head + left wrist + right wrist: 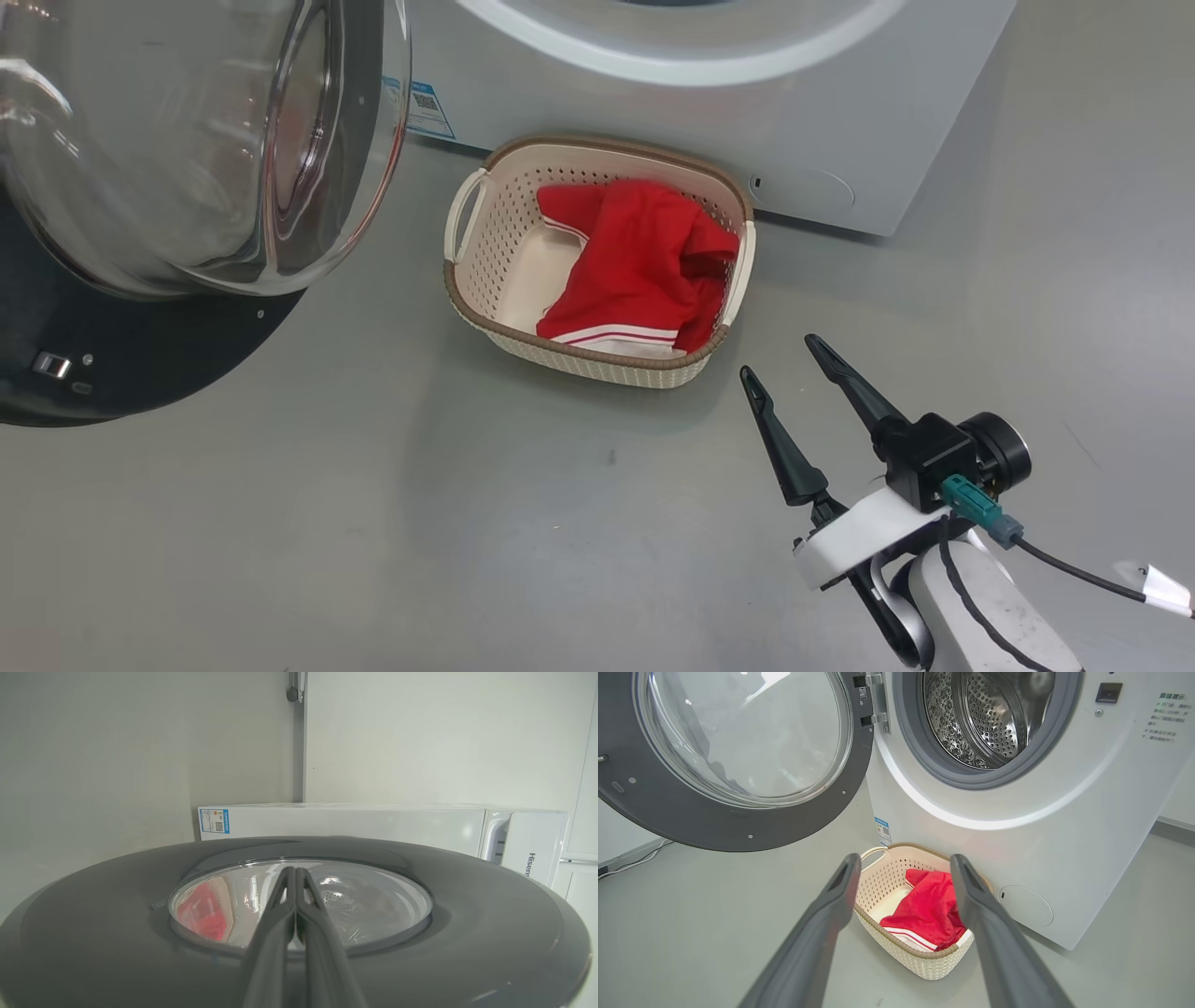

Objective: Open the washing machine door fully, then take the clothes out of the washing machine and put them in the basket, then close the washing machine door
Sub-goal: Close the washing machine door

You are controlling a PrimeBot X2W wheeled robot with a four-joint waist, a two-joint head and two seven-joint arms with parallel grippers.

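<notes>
Head view: grey floor (280,523), the basket (487,254) in front of the washing machine (840,112), the clothes (635,266) inside, right gripper (780,357) splayed nearby. Left wrist: left gripper (295,871) pressed together over the washing machine door (467,914). Right wrist: door open beside the steel drum (971,718)

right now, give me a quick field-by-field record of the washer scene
washing machine door: swung wide open
steel drum: no clothes in the part seen
red clothes: in the basket
basket: on the floor, before the washing machine
left fingers: shut, at the door's outer face
right fingers: open, empty, near the basket
</notes>
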